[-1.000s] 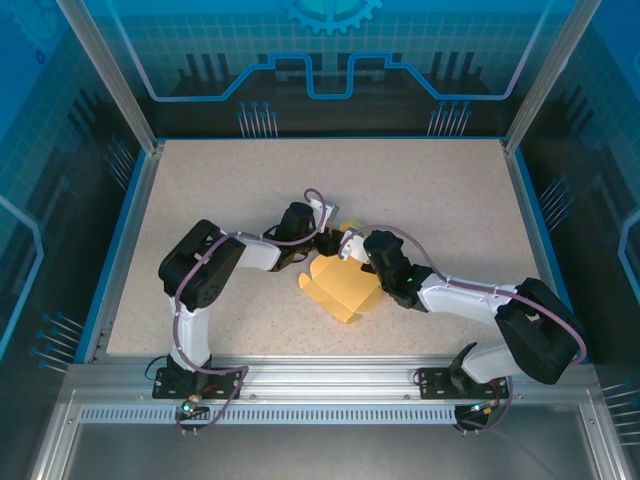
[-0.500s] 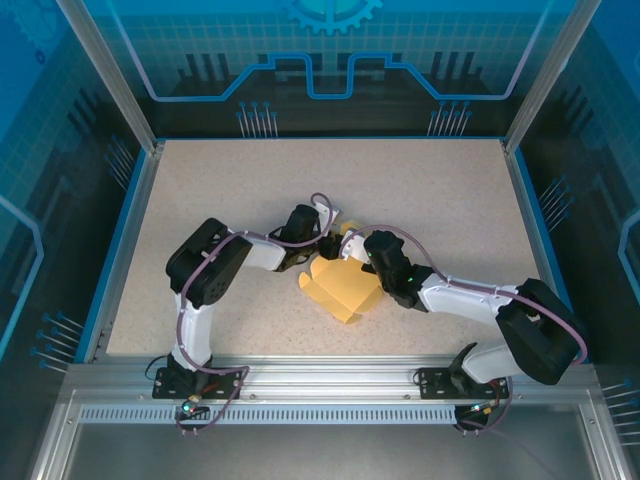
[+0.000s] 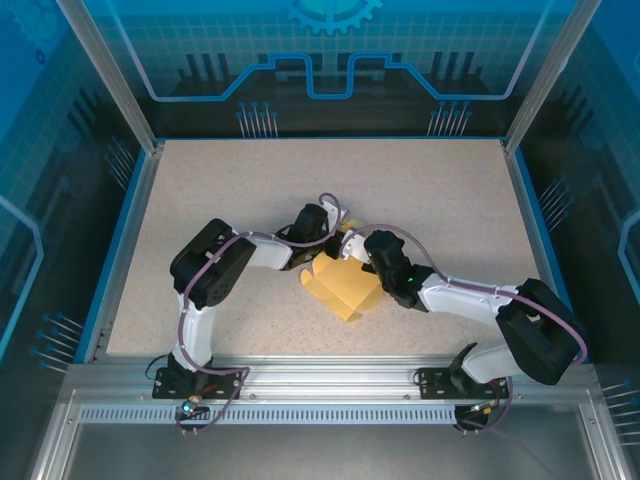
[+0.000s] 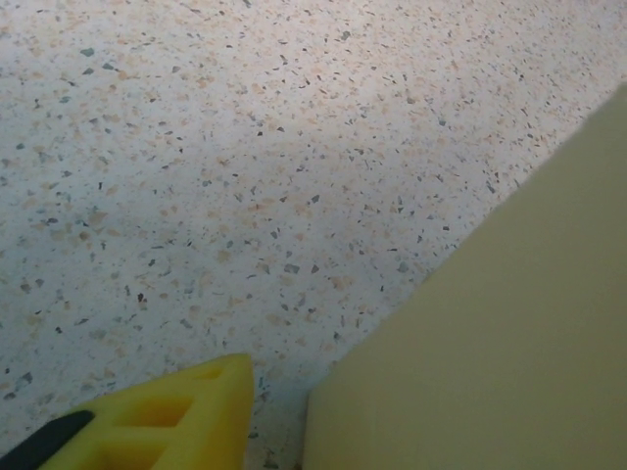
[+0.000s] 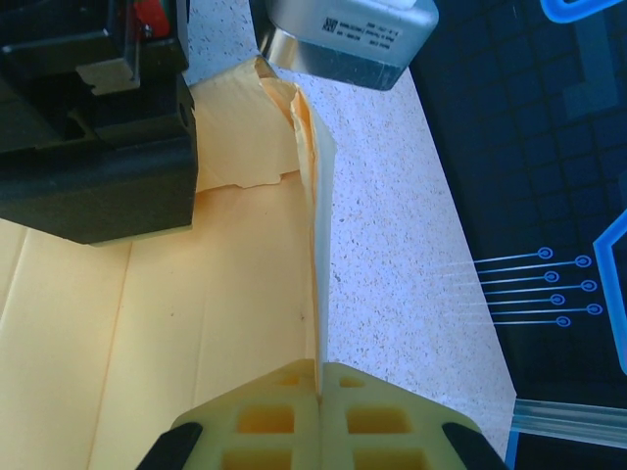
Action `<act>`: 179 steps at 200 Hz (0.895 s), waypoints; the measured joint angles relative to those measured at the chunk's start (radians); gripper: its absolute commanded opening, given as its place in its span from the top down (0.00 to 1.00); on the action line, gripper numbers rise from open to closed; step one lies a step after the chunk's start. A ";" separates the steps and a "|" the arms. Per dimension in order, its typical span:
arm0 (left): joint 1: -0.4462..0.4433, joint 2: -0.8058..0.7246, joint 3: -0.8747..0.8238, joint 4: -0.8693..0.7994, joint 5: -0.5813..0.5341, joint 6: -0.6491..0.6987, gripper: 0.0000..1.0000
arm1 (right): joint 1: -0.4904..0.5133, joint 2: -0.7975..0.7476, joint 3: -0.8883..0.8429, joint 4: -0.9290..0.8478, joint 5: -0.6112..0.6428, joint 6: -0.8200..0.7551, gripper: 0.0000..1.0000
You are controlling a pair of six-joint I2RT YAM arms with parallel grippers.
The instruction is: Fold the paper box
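The pale yellow paper box [image 3: 345,288] lies partly folded at the table's middle, between my two arms. My right gripper [image 3: 357,250] is at its far right side, and in the right wrist view the right gripper [image 5: 320,377] is shut on the thin upright wall of the box [image 5: 147,323]. My left gripper [image 3: 330,232] is at the box's far left corner. In the left wrist view one yellow finger [image 4: 186,416] stands a small gap away from a card panel of the box [image 4: 490,343]. That panel hides the other finger.
The speckled table [image 3: 200,190] has a blue rim and glass walls around it. In the right wrist view the left arm's black body [image 5: 88,117] and silver housing [image 5: 343,34] crowd the box's far end. The table edge and dark side wall lie to the right.
My left gripper has moved right, up to the box's far corner, and its jaws have narrowed. The right arm and the box have stayed put.
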 measured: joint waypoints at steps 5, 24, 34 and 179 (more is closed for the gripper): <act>-0.001 0.000 0.000 0.000 -0.002 -0.004 0.67 | 0.000 0.000 0.000 0.000 0.000 0.000 0.99; -0.005 0.000 0.001 0.003 -0.011 -0.007 0.74 | 0.000 0.000 -0.002 0.001 -0.001 0.003 0.99; -0.009 0.000 0.001 0.004 -0.019 -0.009 0.77 | 0.000 0.000 -0.003 0.001 -0.002 0.007 0.99; -0.052 0.001 0.030 -0.038 -0.163 -0.116 0.88 | -0.005 0.014 -0.005 0.041 0.000 0.011 0.99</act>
